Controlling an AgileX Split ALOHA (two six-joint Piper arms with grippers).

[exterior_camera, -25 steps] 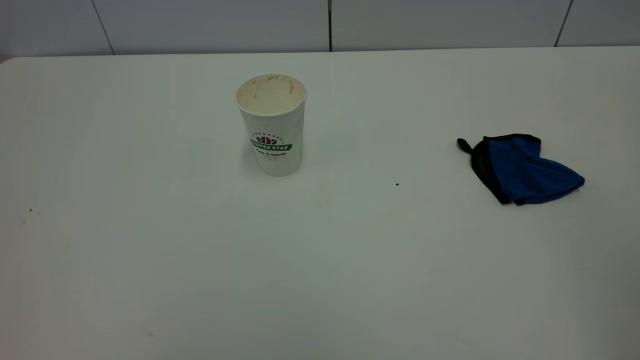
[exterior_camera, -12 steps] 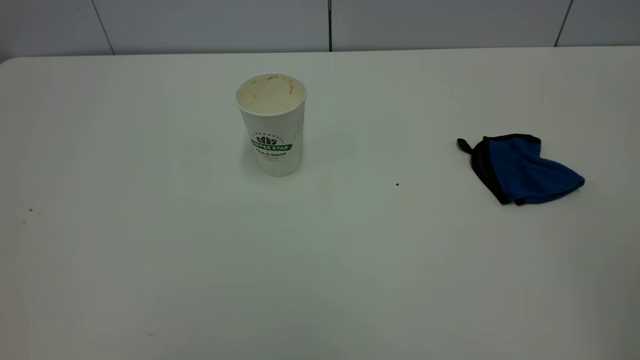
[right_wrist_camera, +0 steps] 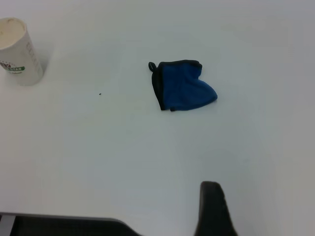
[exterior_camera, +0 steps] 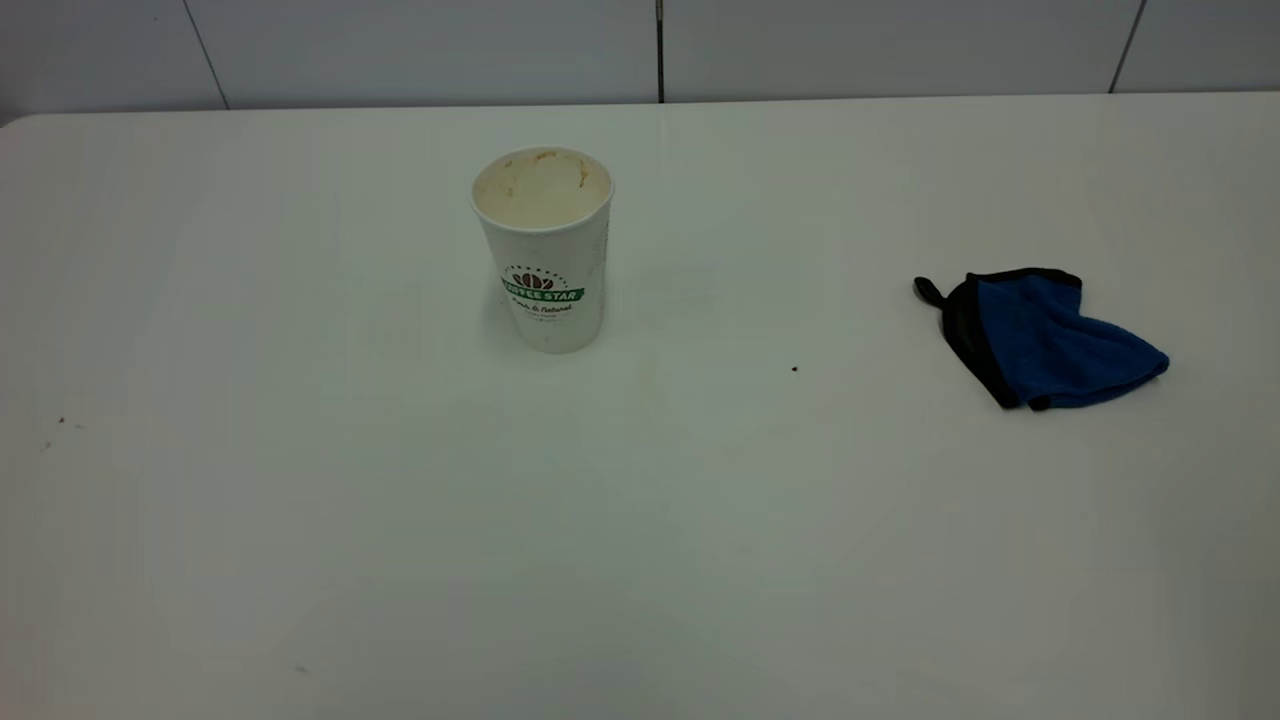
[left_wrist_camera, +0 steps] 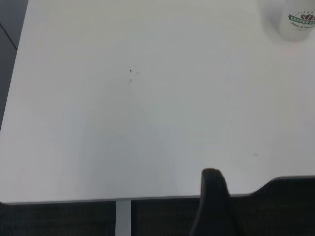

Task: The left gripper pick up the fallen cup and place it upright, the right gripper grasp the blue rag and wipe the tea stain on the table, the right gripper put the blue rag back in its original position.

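Clock refs: exterior view, 12 = far wall.

Left gripper (left_wrist_camera: 214, 204): only a black tip shows in its wrist view, over the table's edge. Can't tell how far it is open. Nothing in its grasp that I can see. Well apart from the cup.

Right gripper (right_wrist_camera: 212, 209): same story in its own wrist view, one black tip low in frame near the table edge. Opening can't be told. Not touching the blue rag, well apart from it.

Neither arm shows in the exterior view.

Table (exterior_camera: 640, 560): white, the near half bare apart from a pair of tiny specks (exterior_camera: 60, 421) out at 9 o'clock by the left edge.

Dark speck (exterior_camera: 794, 368): single dot, roughly mid-table, between cup and rag, at 4 o'clock from the cup.

Blue rag (exterior_camera: 1045, 338): lying crumpled and folded on the table at 3 o'clock, right side. Black edging along its left side, the black loop sticking out at its 10 o'clock corner. Free of both grippers.

Cup (exterior_camera: 543, 250): standing upright, mouth up, at 11 o'clock from table centre. Green logo band faces the camera, tan staining inside the rim. Rag sits at about 3 o'clock from it, well apart.

Tea stain: can't make out a definite blotch.

Tiled wall (exterior_camera: 420, 50): runs behind the far edge at 12.
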